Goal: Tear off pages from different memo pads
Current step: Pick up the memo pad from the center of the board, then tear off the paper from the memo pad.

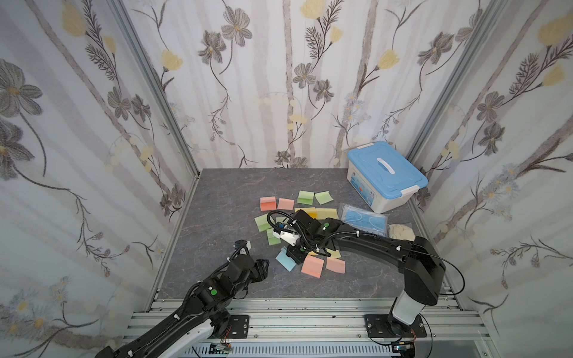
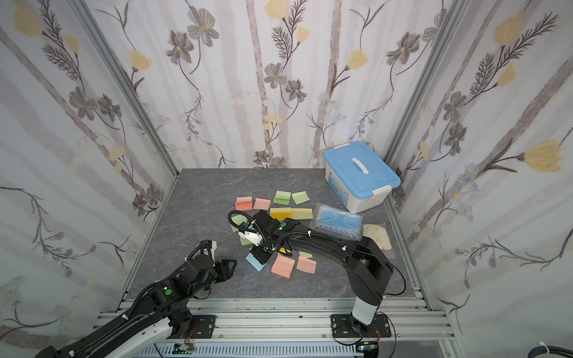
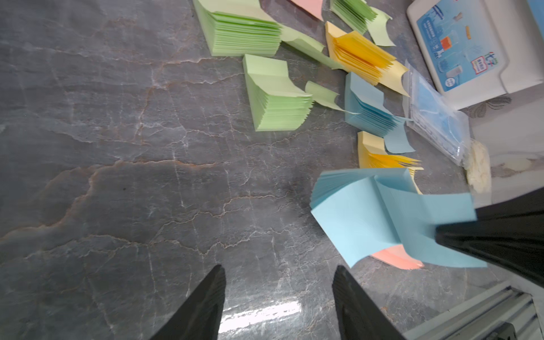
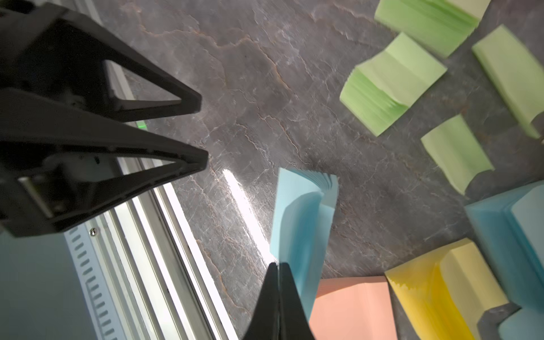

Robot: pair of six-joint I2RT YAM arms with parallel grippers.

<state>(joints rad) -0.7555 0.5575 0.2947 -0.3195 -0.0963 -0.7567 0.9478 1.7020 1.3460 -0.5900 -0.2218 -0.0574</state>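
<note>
Right gripper (image 4: 278, 265) fingers pressed together, pinching top page (image 3: 426, 212) of light blue memo pad (image 1: 283, 260), at 7 o'clock of the other memo pads (image 1: 305, 197), likely to peel it off. Left gripper (image 3: 278, 266) spread, empty, at that pad's 9 o'clock, probably ready to pin it.

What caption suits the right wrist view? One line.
Right gripper pinches a blue pad's top page; left gripper open alongside.

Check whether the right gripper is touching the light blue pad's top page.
Touching: in the right wrist view, the right gripper pinches the top page.
</note>
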